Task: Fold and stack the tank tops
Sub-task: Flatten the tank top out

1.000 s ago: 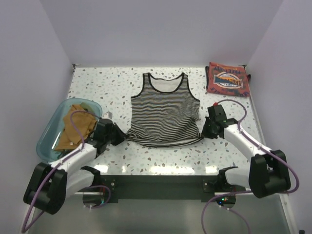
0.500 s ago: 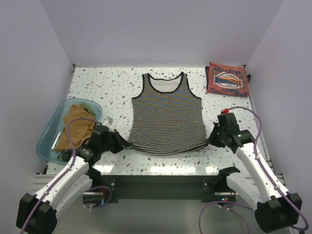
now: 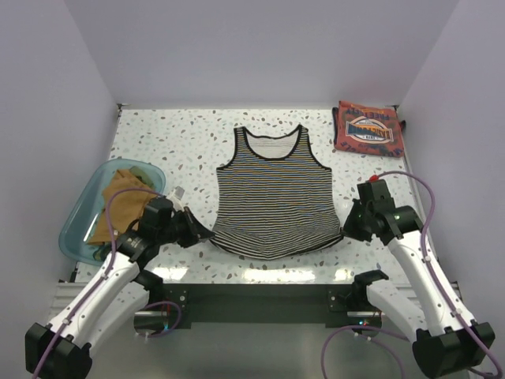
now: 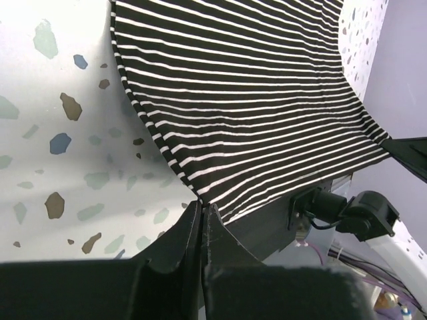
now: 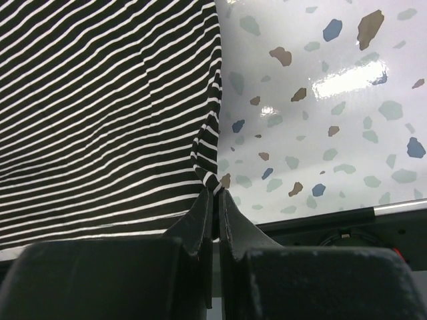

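Observation:
A black-and-white striped tank top (image 3: 274, 193) lies spread on the table's middle, straps toward the far wall, hem lifted toward the near edge. My left gripper (image 3: 202, 234) is shut on its left hem corner (image 4: 200, 200). My right gripper (image 3: 347, 229) is shut on the right hem corner (image 5: 212, 180). Between the two grippers the hem hangs stretched well above the tabletop. A folded rust-red tank top (image 3: 368, 129) with a blue-white graphic rests at the far right corner. Mustard-orange tank tops (image 3: 122, 204) sit bunched in the bin.
A translucent teal plastic bin (image 3: 77, 225) stands at the left, close behind my left arm. The speckled table (image 3: 170, 142) ends at a dark front rail (image 3: 260, 296). White walls close in the back and both sides.
Both grippers have pulled back toward the near edge, dragging the striped tank top with them. The cloth has flattened and its hem now hangs taut between the grippers.

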Robot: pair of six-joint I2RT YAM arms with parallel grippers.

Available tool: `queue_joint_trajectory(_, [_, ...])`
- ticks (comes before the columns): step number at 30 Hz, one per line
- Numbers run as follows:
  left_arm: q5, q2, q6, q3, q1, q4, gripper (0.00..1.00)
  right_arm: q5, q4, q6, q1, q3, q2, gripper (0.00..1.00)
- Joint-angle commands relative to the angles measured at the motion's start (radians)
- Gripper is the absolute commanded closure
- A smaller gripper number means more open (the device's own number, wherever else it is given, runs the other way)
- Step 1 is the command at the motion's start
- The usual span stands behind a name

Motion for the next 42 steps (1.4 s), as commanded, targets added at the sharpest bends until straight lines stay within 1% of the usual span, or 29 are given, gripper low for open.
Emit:
queue_joint_trajectory(1, [0.048, 0.028, 0.020, 0.045, -0.004, -0.018, 1.00, 0.050, -0.048, -0.002, -0.003, 0.062, 0.048, 1.00])
queue_joint_trajectory(6, [0.062, 0.001, 0.014, 0.025, -0.001, -0.030, 1.00, 0.080, -0.061, 0.011, -0.007, 0.060, 0.045, 1.00])
queue_joint_trajectory(11, [0.047, 0.028, 0.045, 0.076, 0.027, -0.079, 1.00, 0.117, -0.099, -0.017, -0.043, 0.120, 0.102, 1.00])
queue_joint_trajectory(14, [0.010, 0.065, 0.068, 0.102, 0.045, -0.085, 1.00, 0.119, -0.093, -0.022, -0.069, 0.132, 0.139, 1.00])
queue_joint_trajectory(17, [0.013, 0.114, 0.081, 0.096, 0.061, -0.072, 1.00, 0.110, -0.081, -0.034, -0.096, 0.112, 0.166, 1.00])
queue_joint_trajectory(20, [0.042, 0.122, 0.080, 0.072, 0.062, -0.047, 1.00, 0.120, -0.078, -0.054, -0.118, 0.085, 0.159, 1.00])
queue_joint_trajectory(22, [0.037, 0.132, 0.095, 0.070, 0.064, -0.048, 1.00, 0.125, -0.082, -0.074, -0.158, 0.074, 0.163, 1.00])
queue_joint_trajectory(25, [0.068, 0.156, 0.123, 0.075, 0.065, -0.058, 1.00, 0.088, -0.101, -0.094, -0.193, 0.077, 0.183, 1.00])
queue_joint_trajectory(26, [0.092, 0.153, 0.127, 0.075, 0.065, -0.058, 1.00, 0.032, -0.104, -0.083, -0.196, 0.074, 0.183, 1.00])
queue_joint_trajectory(27, [0.102, 0.136, 0.129, 0.065, 0.065, -0.058, 0.98, 0.016, -0.107, -0.078, -0.196, 0.069, 0.177, 0.98])
queue_joint_trajectory(28, [0.111, 0.124, 0.132, 0.061, 0.065, -0.061, 0.83, 0.012, -0.110, -0.069, -0.195, 0.071, 0.173, 0.95])
queue_joint_trajectory(29, [0.123, 0.110, 0.134, 0.058, 0.065, -0.062, 0.76, 0.015, -0.120, -0.068, -0.195, 0.069, 0.167, 0.87])
queue_joint_trajectory(30, [0.129, 0.084, 0.137, 0.058, 0.065, -0.070, 0.69, 0.030, -0.130, -0.068, -0.195, 0.078, 0.154, 0.70])
queue_joint_trajectory(31, [0.135, 0.073, 0.140, 0.061, 0.065, -0.078, 0.56, 0.033, -0.139, -0.071, -0.196, 0.088, 0.148, 0.66])
queue_joint_trajectory(32, [0.134, 0.062, 0.146, 0.067, 0.065, -0.087, 0.52, 0.036, -0.150, -0.071, -0.196, 0.094, 0.140, 0.62])
queue_joint_trajectory(33, [0.131, 0.047, 0.149, 0.082, 0.065, -0.096, 0.49, 0.035, -0.148, -0.071, -0.195, 0.103, 0.131, 0.57])
queue_joint_trajectory(34, [0.128, 0.038, 0.147, 0.087, 0.065, -0.105, 0.46, 0.035, -0.145, -0.071, -0.196, 0.109, 0.116, 0.55])
queue_joint_trajectory(37, [0.120, 0.027, 0.144, 0.116, 0.065, -0.102, 0.45, 0.044, -0.136, -0.080, -0.195, 0.131, 0.110, 0.51])
queue_joint_trajectory(39, [0.102, 0.050, 0.137, 0.134, 0.065, -0.090, 0.45, 0.042, -0.133, -0.084, -0.195, 0.152, 0.111, 0.50])
queue_joint_trajectory(40, [0.099, 0.065, 0.129, 0.136, 0.065, -0.047, 0.46, 0.013, -0.121, -0.087, -0.196, 0.151, 0.108, 0.50])
queue_joint_trajectory(42, [0.096, 0.129, 0.102, 0.137, 0.065, 0.026, 0.49, -0.043, -0.036, -0.081, -0.195, 0.123, 0.102, 0.50])
